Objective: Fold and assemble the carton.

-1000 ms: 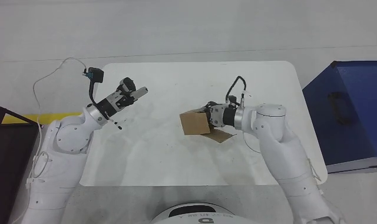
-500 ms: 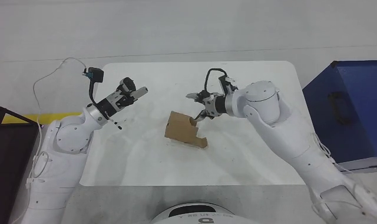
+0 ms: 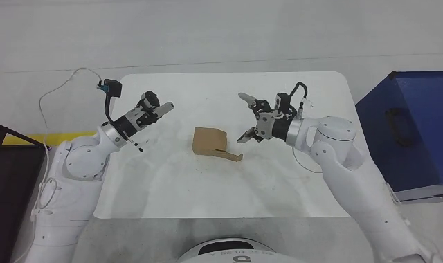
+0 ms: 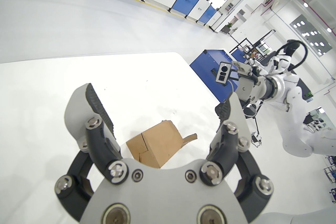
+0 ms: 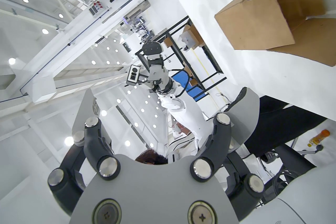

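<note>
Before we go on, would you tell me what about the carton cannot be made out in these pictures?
Top view: the inside and underside of the carton are hidden by its own panels.
Left wrist view: its near corner sits behind the base of the left gripper.
Right wrist view: its loose flap is cut off by the picture's edge.

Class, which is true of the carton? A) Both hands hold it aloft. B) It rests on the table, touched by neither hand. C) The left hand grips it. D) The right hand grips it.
B: the carton sits on the table, the open left hand and open right hand both apart from it.
</note>
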